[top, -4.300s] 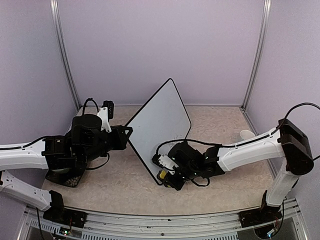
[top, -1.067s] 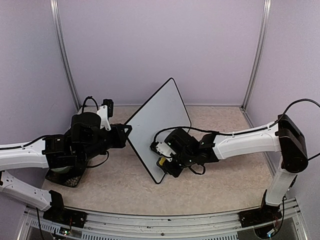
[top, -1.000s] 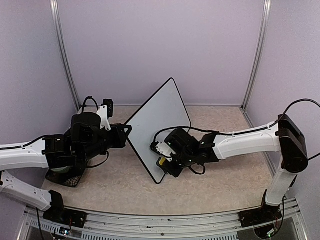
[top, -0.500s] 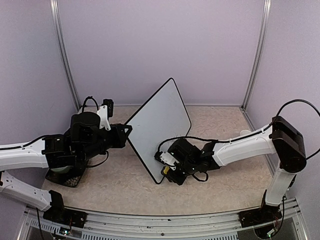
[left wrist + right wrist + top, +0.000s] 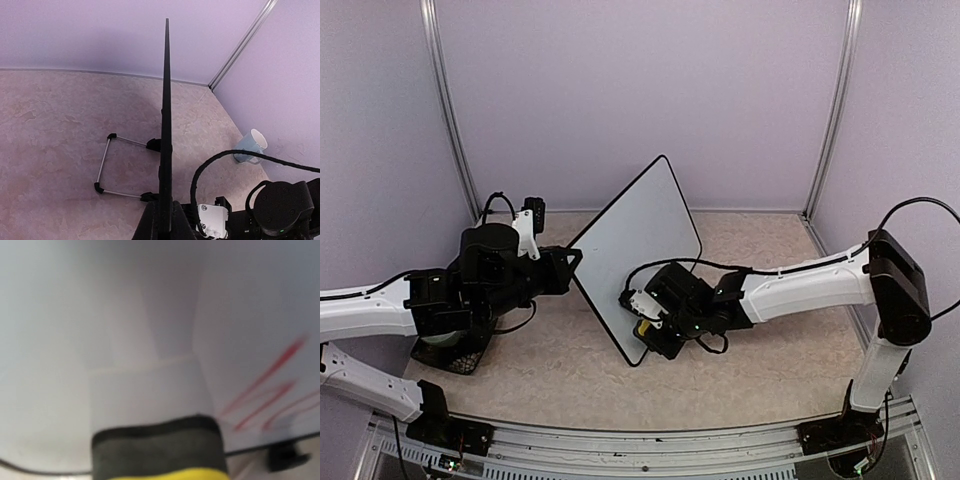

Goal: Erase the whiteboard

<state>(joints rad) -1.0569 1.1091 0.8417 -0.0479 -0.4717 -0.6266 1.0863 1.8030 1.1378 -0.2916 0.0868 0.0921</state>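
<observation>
Whiteboard (image 5: pixel 642 250) upright, mid-table.
I see it black-framed, standing on edge, turned diagonally; red scribbles (image 5: pixel 265 390), blurred, sit near what looks like its lower edge.

Plain pale lilac walls (image 5: pixel 640 90) close in the back and both sides, meeting at slim upright metal posts (image 5: pixel 448 110) in the two rear corners, above an evenly lit, beige, marble-patterned worktop (image 5: pixel 560 375) with a silver metal rail (image 5: pixel 650 447) along its near edge.
</observation>
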